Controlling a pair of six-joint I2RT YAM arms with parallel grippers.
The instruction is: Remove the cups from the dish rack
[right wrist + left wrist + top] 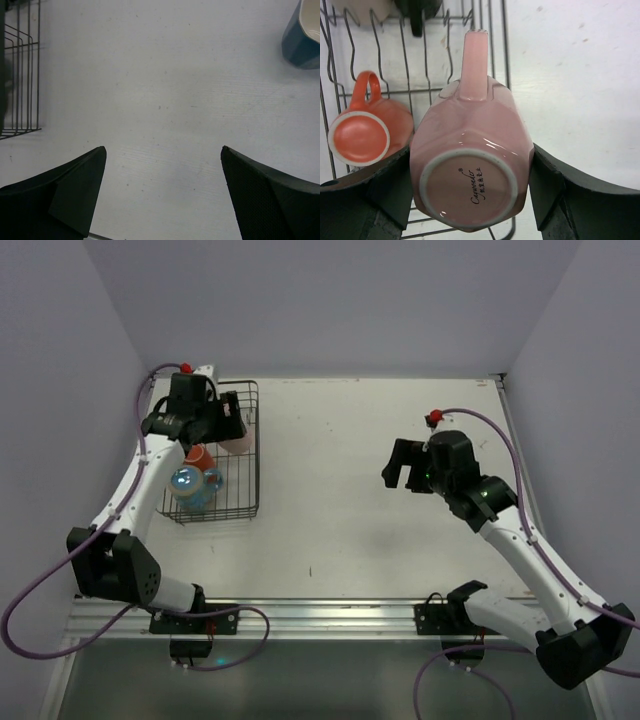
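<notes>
Left gripper [471,192]: closed on the pink cup [470,165], one dark finger pressed against each flank; cup base toward the wrist camera, handle toward the top of the frame.
Pink cup, location: upper right part of the dish rack [256,495] in the overhead view, over the wire grid and near the right-hand wall; not possible to tell whether lifted clear of the wires.
Other cups in the rack: orange cup [359,137] base-up, just beside the pink one at the left of the wrist frame; black cup [417,12] and cream cup [365,6] at the top edge; light blue cup [192,485] toward the lower end of the rack, overhead view.
Right gripper [162,165]: open, nothing between the fingers, hovering above the table [330,500] right of centre, well apart from the rack.
Blue cup [302,35]: out of the rack, on the table at the upper right corner of the right wrist frame.
Step in hand (judged): extraction of the pink cup.
Risk, slip: glazed, faceted sides held by friction alone; likely cause, a quick swing.
Risk, snag: handle or rim catching the rack wall and dragging the rack; likely cause, sideways travel before enough rise.
Risk, knock: orange cup toppled by the adjacent finger; likely cause, drift toward frame left.
</notes>
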